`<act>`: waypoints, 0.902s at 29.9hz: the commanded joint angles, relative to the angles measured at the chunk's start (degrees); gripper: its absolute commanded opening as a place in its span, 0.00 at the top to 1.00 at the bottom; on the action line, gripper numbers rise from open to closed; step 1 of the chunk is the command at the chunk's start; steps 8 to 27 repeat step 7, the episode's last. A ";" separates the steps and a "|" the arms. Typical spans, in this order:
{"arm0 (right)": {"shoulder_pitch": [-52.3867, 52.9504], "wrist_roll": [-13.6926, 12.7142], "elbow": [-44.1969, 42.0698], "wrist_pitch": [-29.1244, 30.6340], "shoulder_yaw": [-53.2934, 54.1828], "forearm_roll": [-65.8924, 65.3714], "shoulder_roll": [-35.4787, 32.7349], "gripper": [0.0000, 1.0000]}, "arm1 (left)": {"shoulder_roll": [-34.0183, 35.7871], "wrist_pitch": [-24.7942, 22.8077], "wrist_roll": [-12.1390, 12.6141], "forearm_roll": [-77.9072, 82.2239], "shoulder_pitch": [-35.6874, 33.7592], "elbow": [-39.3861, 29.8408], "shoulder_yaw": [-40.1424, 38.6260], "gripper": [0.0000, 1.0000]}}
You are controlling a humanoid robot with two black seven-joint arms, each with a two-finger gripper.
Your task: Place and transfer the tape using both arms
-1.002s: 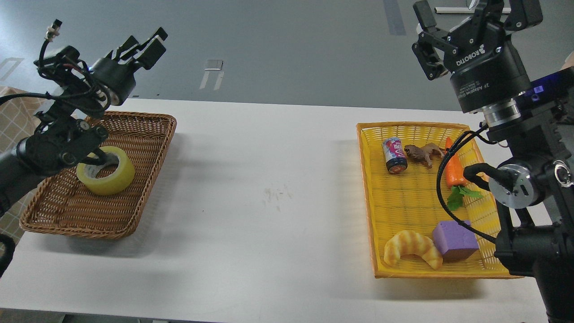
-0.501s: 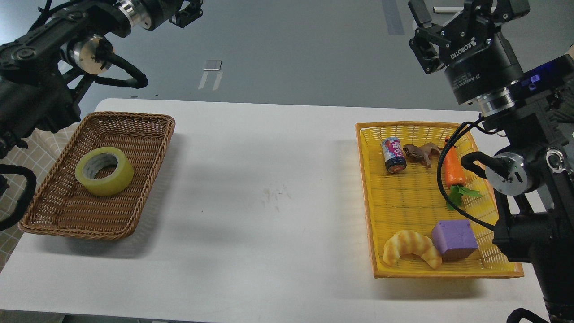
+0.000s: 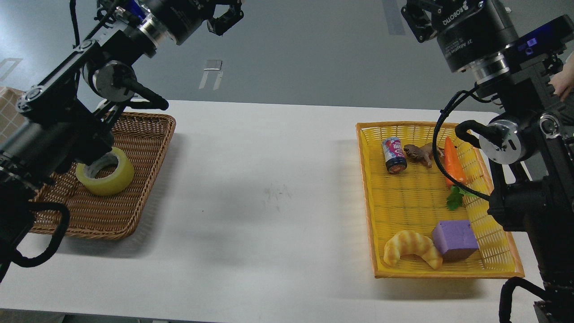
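Note:
The tape [image 3: 110, 176], a yellow roll with a grey-white core, lies flat in the brown wicker basket [image 3: 150, 134] at the table's left; my left arm hides its far-left edge. My left gripper [image 3: 226, 15] is raised high at the top edge, far above and to the right of the tape, and only part of its fingers shows. My right gripper [image 3: 415, 20] is raised at the top right above the yellow basket [image 3: 370, 202], its fingers cut off by the frame edge. Neither gripper holds anything that I can see.
The yellow basket holds a small can [image 3: 394, 154], a brown toy animal [image 3: 419, 153], a carrot [image 3: 452, 161], a purple block [image 3: 455, 240] and a tan croissant [image 3: 412, 249]. A white table [image 3: 269, 202] lies between the baskets. A person's hand [image 3: 564, 83] shows at the right edge.
My left arm has swung up and to the right, from just above the wicker basket to the top edge. My right gripper has risen slightly. The tape has stayed in the wicker basket.

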 commanded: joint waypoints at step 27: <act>-0.09 0.96 1.56 0.17 1.36 0.22 2.60 0.00 | -4.72 0.94 0.19 5.41 11.35 -7.67 -11.83 0.02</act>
